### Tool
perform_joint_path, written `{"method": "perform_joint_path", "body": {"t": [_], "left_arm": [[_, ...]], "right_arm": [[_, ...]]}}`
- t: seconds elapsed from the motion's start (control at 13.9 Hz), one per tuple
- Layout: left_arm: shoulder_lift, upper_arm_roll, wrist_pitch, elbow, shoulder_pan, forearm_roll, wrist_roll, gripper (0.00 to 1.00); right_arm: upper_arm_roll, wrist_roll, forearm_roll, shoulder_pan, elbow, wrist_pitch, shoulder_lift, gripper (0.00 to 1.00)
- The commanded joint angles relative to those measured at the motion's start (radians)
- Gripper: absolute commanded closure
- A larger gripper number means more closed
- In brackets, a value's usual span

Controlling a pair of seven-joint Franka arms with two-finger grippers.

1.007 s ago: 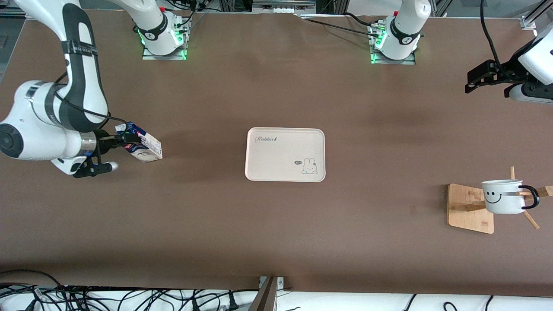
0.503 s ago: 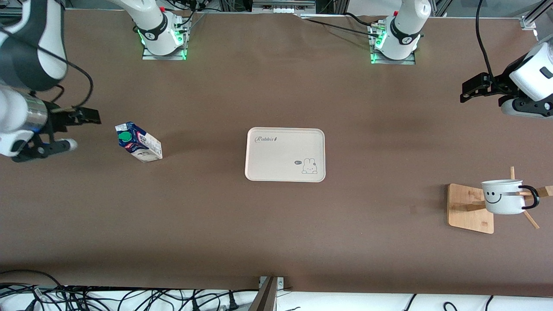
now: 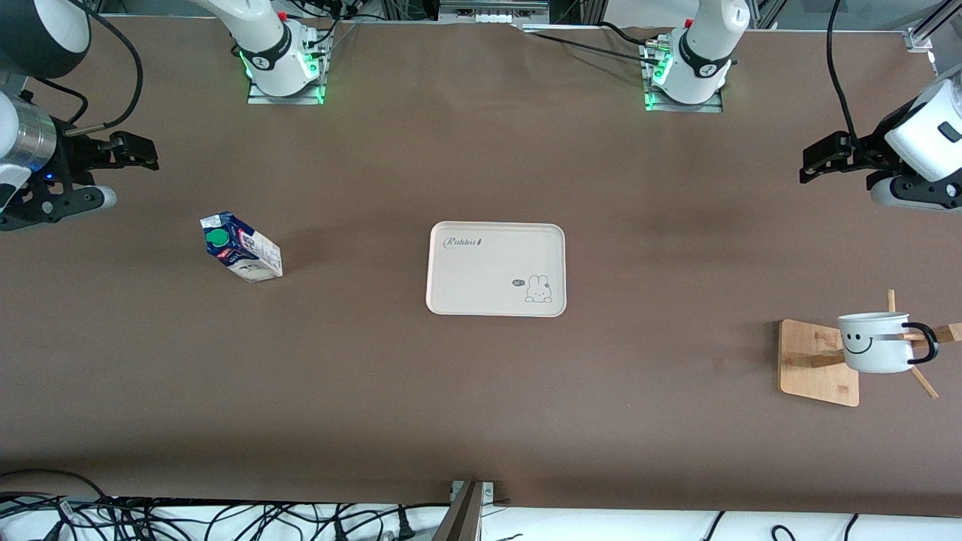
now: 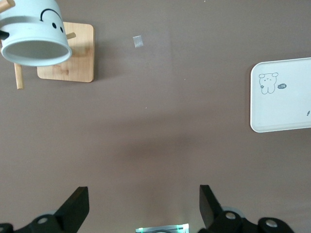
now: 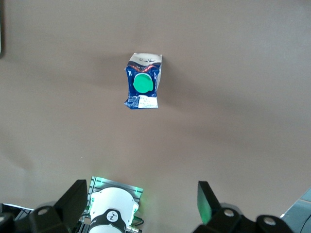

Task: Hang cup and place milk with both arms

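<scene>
Cup: hanging by its black handle on a peg of the wooden rack, at the left arm's end of the surface; smiling face showing on its side; mouth of the cup showing in the left wrist view.
Milk: standing on the surface toward the right arm's end, tilting in the front view, green cap facing up; well apart from the tray; touching no tool; showing from above in the right wrist view.
Tray: lying flat in the middle of the surface, between the milk and the rack; holding nothing; little rabbit drawing showing in one corner.
Left tool: hanging in the air over the left arm's end of the surface, fingers standing wide apart, holding nothing; well away from the cup.
Right tool: hanging in the air over the right arm's end of the surface, fingers standing wide apart, holding nothing; away from the milk.
Arm bases: glowing green along the top edge of the surface.
</scene>
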Motion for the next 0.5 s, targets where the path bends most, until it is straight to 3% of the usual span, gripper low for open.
{"method": "perform_joint_path", "body": {"t": [0.0, 0.14, 0.22, 0.43], "left_arm": [[0.017, -0.013, -0.016, 0.037, -0.005, 0.021, 0.004, 0.00], [0.017, -0.013, 0.000, 0.038, -0.003, 0.021, 0.004, 0.00], [0.017, -0.013, 0.026, 0.034, -0.002, 0.021, 0.004, 0.00], [0.018, -0.011, 0.053, 0.028, 0.007, 0.008, 0.004, 0.00]], "right_arm": [[0.128, 0.020, -0.032, -0.130, -0.123, 0.090, -0.100, 0.00], [0.264, 0.035, -0.038, -0.259, -0.212, 0.172, -0.166, 0.00], [0.292, 0.073, -0.038, -0.285, -0.231, 0.184, -0.179, 0.00], [0.292, 0.147, -0.010, -0.310, -0.225, 0.238, -0.180, 0.00]]}}
